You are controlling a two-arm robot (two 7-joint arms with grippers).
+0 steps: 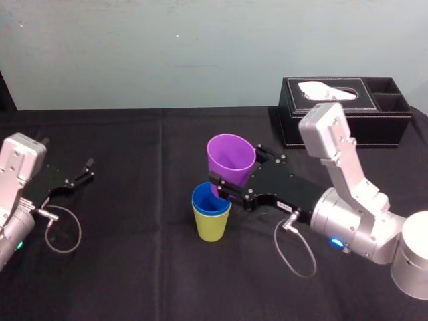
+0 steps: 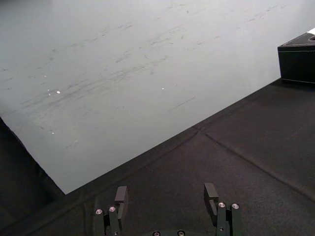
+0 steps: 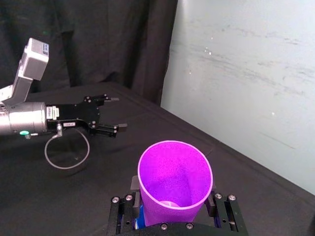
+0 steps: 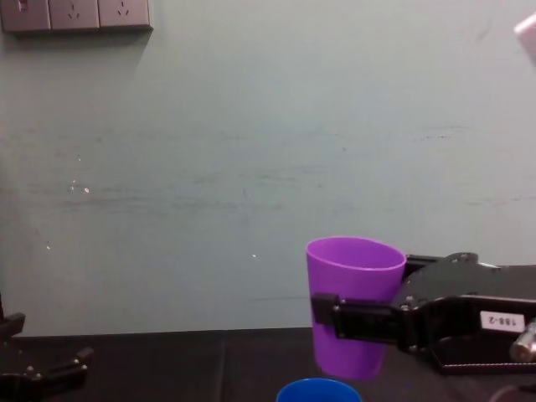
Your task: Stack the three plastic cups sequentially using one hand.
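Left gripper (image 1: 85, 169), black, two-fingered: parked well left of hand, fingers apart, empty. Small round blue plastic cup (image 1: 210, 199) sat nested in yellow-green plastic cup (image 1: 212, 227), just below hand, slightly left. Right gripper (image 1: 235, 175), my working hand, clamped purple plastic cup (image 1: 231, 158). I judged the risk: purple base off-centre, could catch blue rim, tip pair.

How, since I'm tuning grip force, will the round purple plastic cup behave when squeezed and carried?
The round purple plastic cup, held aloft by the right gripper, looks thin-walled, so it probably flexes under a hard squeeze. It is likely light, being hollow and open-topped. Its smooth tapered sides might slip in a loose grip.
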